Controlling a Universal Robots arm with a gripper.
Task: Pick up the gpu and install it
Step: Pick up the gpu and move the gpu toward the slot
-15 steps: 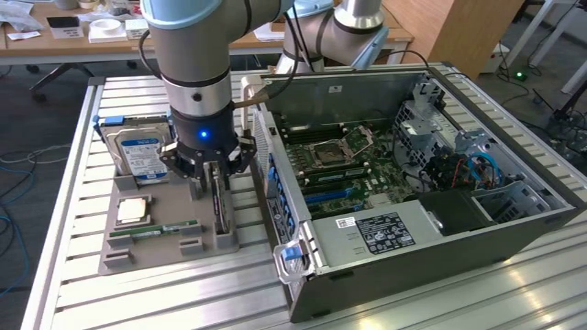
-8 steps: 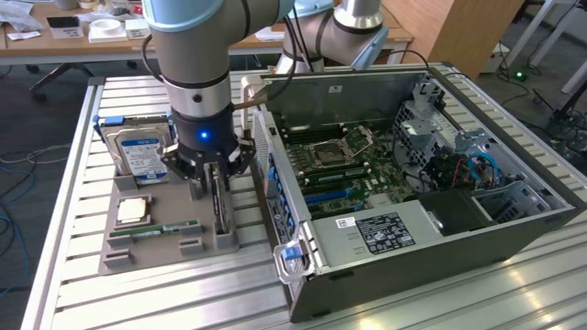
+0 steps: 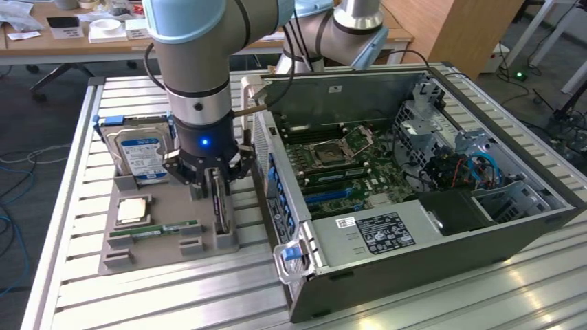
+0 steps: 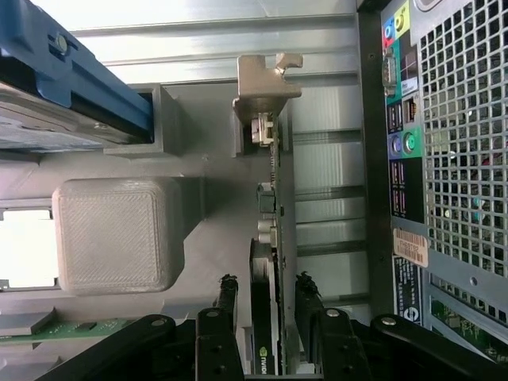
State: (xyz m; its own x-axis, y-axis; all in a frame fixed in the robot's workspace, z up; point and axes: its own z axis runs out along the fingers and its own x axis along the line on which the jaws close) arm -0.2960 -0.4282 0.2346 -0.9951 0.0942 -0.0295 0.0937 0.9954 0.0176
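**Robot gripper lowered over a graphics card standing in a tray**

A grey tray [image 3: 156, 253] lies on a slatted metal table [image 3: 137, 306]. A thin dark graphics card [image 3: 220, 210] stands on its long edge in a slot along the side of the tray nearest an open computer case [image 3: 440, 240]. The gripper [image 3: 213, 180] hangs straight down over the middle stretch of the card, straddling it. Whether the jaws are pressing on the card or standing just clear of it cannot be told.

In the wrist view the gripper [image 4: 267, 286] sits astride the card [image 4: 274, 182]; the card's narrow top edge runs away from it to a pale metal bracket [image 4: 266, 79] at the far end. That bracket sits level with the tray's [image 4: 214, 159] outer edge.

On the side away from the tray, a narrow strip of bare table [image 4: 325, 198] separates the card from the case's perforated back panel [image 4: 468, 159]; there is little room there. On the tray side, a raised grey block [image 4: 119, 234] stands near the card with flat tray floor between them.

Elsewhere on the tray a hard drive [image 3: 142, 152] with a blue and white label stands at the far end; a square processor chip [image 3: 133, 210] lies mid-tray; a green memory stick [image 3: 154, 230] lies toward the front edge, well apart from the card.

Beside the tray, the case lies with its side panel off and its circuit board [image 3: 339, 158] open from above.
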